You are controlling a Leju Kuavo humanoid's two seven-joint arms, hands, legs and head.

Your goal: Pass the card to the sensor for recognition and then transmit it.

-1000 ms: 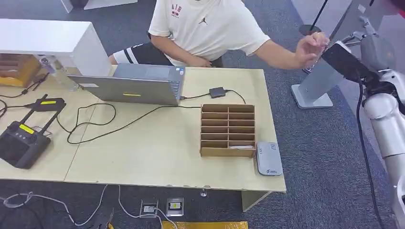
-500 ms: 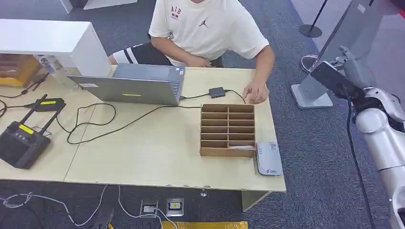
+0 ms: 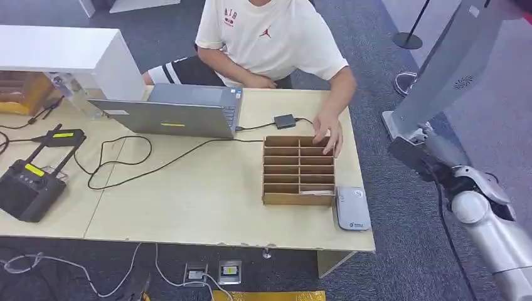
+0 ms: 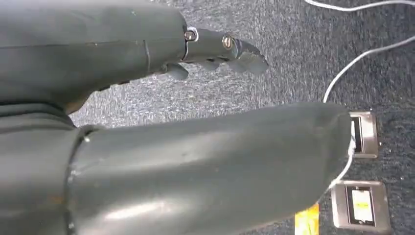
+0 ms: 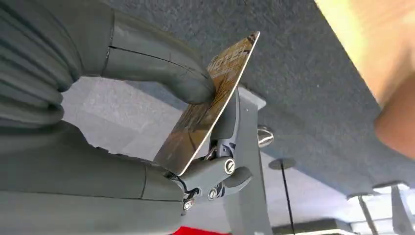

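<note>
My right hand (image 3: 433, 153) hangs off the table's right side, above the carpet and apart from the table. In the right wrist view it (image 5: 147, 127) pinches a gold-brown card (image 5: 210, 105) between thumb (image 5: 161, 61) and fingers (image 5: 222, 142). The grey card sensor (image 3: 352, 208) lies flat at the table's front right corner, beside a wooden slotted card box (image 3: 298, 170). A person's hand (image 3: 328, 133) rests on the far edge of that box. My left hand (image 4: 210, 49) hangs over the floor with fingers apart, holding nothing.
A person in a white shirt (image 3: 270, 37) sits behind the table. A laptop (image 3: 169, 116), a black controller (image 3: 28, 185) and cables lie on the table's left half. A grey stand (image 3: 439, 69) rises to the right. Floor sockets (image 4: 359, 200) sit below.
My right arm has come down from high beside the stand to table height with the card. The person's hand left my hand and dropped onto the card box.
</note>
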